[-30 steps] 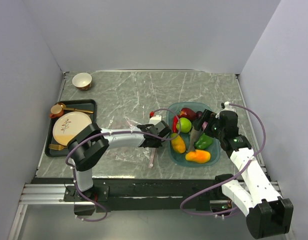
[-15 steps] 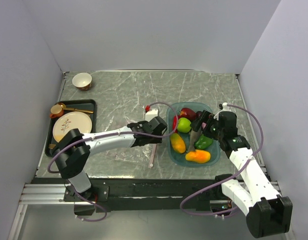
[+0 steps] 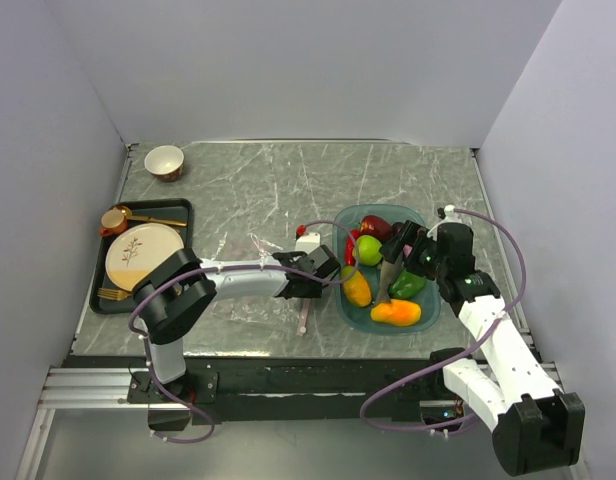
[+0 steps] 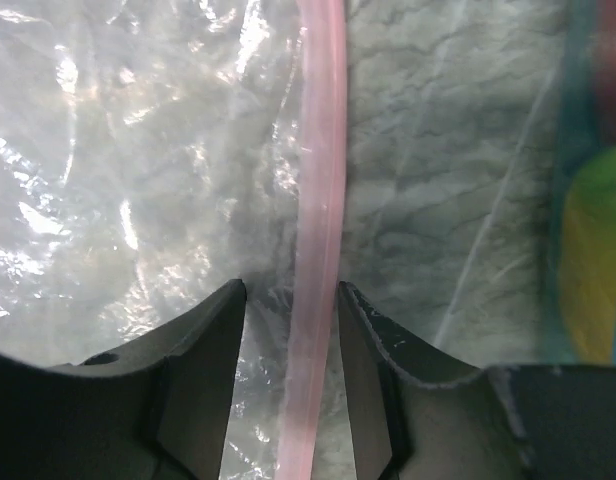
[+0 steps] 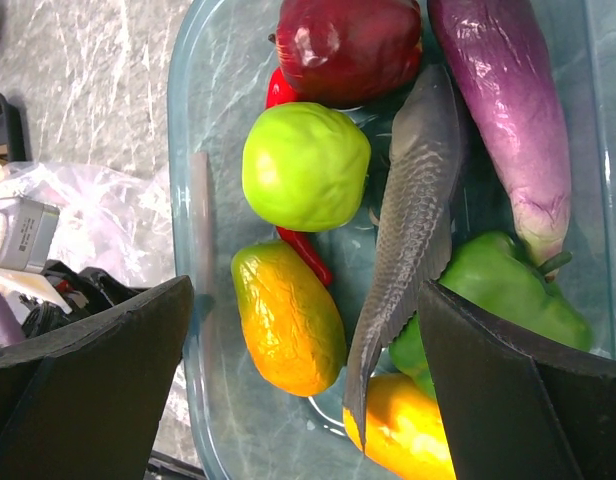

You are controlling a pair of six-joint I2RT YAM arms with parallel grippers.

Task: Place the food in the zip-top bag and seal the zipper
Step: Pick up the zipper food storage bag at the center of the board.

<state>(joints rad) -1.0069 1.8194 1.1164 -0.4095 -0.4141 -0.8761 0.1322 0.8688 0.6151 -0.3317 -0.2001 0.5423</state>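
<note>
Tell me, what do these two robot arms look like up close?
Both match. The left arm and right arm are slim white tubes joined by chunky black joint housings. A thin purple cable loops loosely outside each one. Each arm ends in two dark grey, wedge-shaped jaws with a matte surface. No markings are legible.

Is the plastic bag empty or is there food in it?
Empty, it seems. The bag lies flat, with only the table showing through, and the food sits in the blue tray.
</note>
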